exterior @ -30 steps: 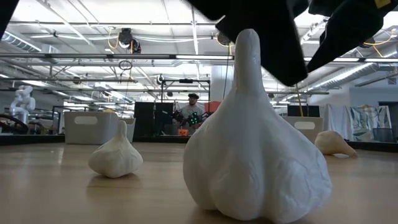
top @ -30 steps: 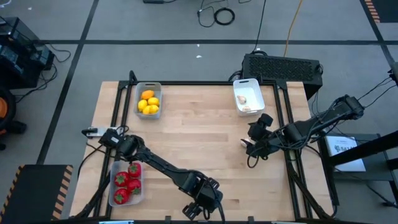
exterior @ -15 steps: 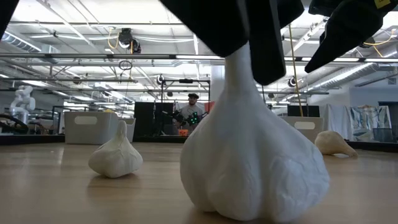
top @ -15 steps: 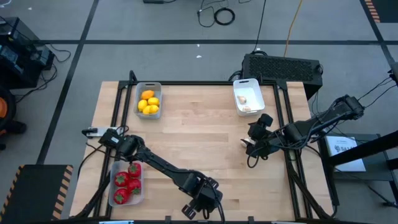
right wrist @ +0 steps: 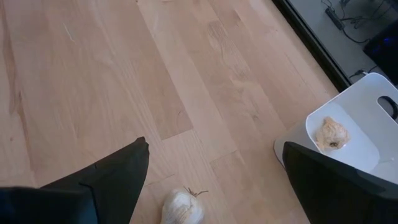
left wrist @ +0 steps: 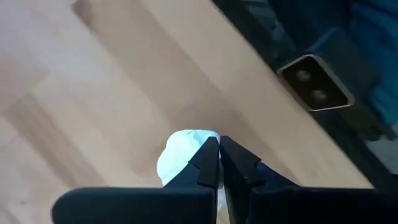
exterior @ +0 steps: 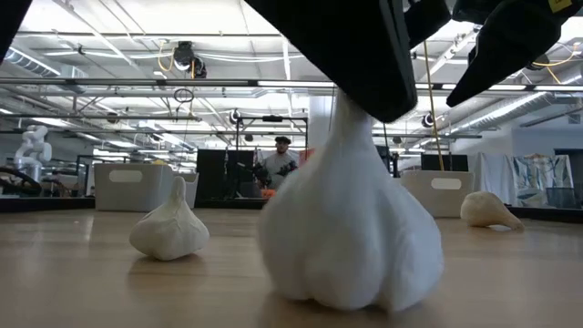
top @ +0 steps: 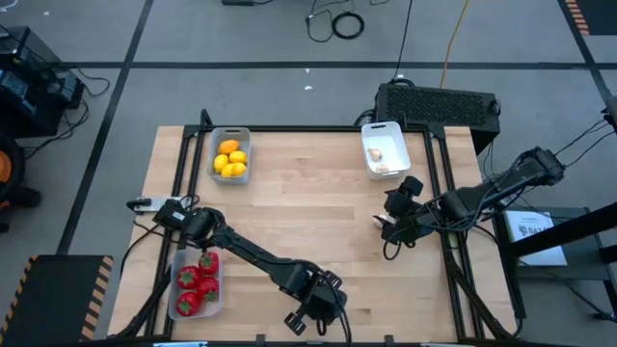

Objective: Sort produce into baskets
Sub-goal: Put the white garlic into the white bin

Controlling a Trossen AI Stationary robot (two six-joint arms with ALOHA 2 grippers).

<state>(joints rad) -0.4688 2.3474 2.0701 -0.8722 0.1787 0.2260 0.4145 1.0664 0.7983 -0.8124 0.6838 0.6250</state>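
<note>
On the wooden counter, the left gripper sits at about six o'clock near the front edge, its fingers pressed together on the neck of a white garlic bulb. In the low view that bulb's base looks to be touching the wood, though this is hard to confirm.

The right gripper waits at about three o'clock, fingers spread wide and empty, with a small garlic bulb lying on the wood just below and between them. In the low view, two more garlic bulbs rest on the counter, one off to the left and one far right.

The grey basket at eleven o'clock holds yellow and orange lemons. The white basket at one o'clock holds garlic bulbs. The clear basket at eight o'clock holds glossy red pieces. A person stands far back in the room.
</note>
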